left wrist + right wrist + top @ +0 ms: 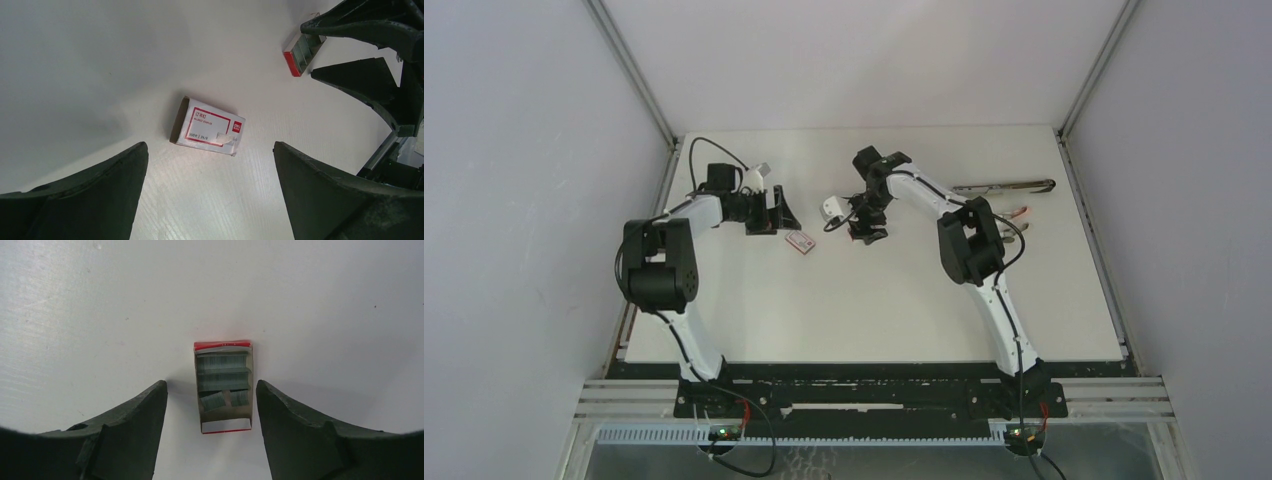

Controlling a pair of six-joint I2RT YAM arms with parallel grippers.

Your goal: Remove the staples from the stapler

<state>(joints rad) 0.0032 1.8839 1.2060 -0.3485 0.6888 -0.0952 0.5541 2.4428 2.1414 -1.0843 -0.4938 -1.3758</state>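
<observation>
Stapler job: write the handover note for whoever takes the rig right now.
Left gripper: open, facing the red-and-white box, holding nothing.
Right gripper: jaws apart either side of the open tray, not touching it.
Staples: grey strips in that tray; stapler lies far right on the table.
Done: unclear whether the stapler is empty.
Left: check it, remove any strips.

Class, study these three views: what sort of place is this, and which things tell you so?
Probably a robot test cell: a white table walled by plain panels, left arm and right arm bolted at its near edge.
</observation>
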